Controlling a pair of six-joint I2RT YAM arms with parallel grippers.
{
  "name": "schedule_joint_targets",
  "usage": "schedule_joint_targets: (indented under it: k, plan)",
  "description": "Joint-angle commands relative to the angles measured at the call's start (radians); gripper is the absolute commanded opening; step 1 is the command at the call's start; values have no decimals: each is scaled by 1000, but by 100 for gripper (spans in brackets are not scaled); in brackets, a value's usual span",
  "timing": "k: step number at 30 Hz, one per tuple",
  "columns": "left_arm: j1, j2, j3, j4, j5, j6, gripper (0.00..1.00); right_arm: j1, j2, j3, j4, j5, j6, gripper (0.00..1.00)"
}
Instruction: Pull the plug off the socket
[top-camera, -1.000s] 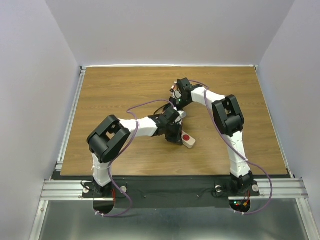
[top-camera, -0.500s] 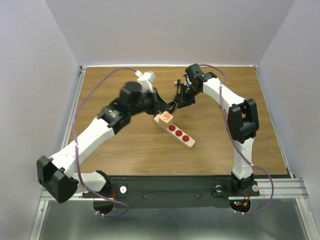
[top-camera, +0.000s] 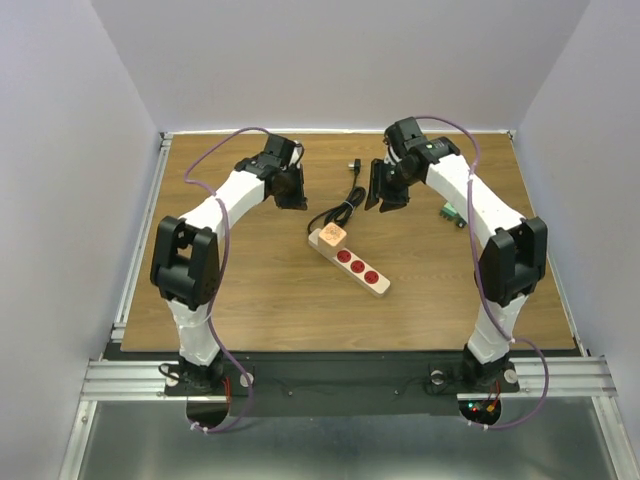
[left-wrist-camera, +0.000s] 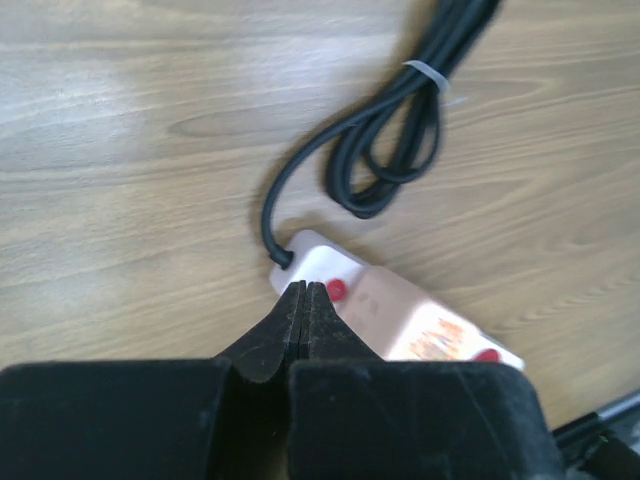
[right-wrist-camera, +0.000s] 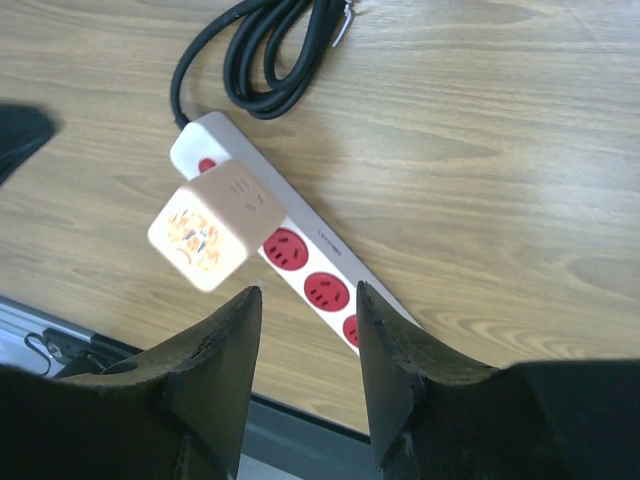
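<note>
The left gripper (left-wrist-camera: 303, 292) has its two black fingers pressed together over the wooden table (left-wrist-camera: 140, 150), tips lined up with the end of the beige socket (left-wrist-camera: 312, 256), where an orange-printed plug (left-wrist-camera: 415, 325) sits and a black cord (left-wrist-camera: 285, 195) curves off into a tied coil.

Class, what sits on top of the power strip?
A beige cube plug sits on the socket, at the end by the black cord. Three red outlets show beside it; whatever lies beneath it is covered.
</note>
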Motion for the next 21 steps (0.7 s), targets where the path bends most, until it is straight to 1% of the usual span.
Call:
schedule_joint_targets:
  k: [1,6,10,15,20,21]
  plan:
    - [-2,15,73,-56,-32,49,0,2,-74,-23,-42,42,-23,49]
    - [-5,-25,-19,19,37,56,0,2,-83,-47,-47,48,-24,49]
    - [-41,56,-1,-27,65,108,0,3,-74,-49,-47,25,-24,49]
    - [-94,73,-25,-12,53,112,0,24,-81,-30,-53,-25,-44,49]
    - [-104,122,-41,8,34,118,0,87,-75,5,-58,-23,-128,61]
    - [-104,127,-48,11,25,119,0,112,-68,23,-61,-13,-156,62]
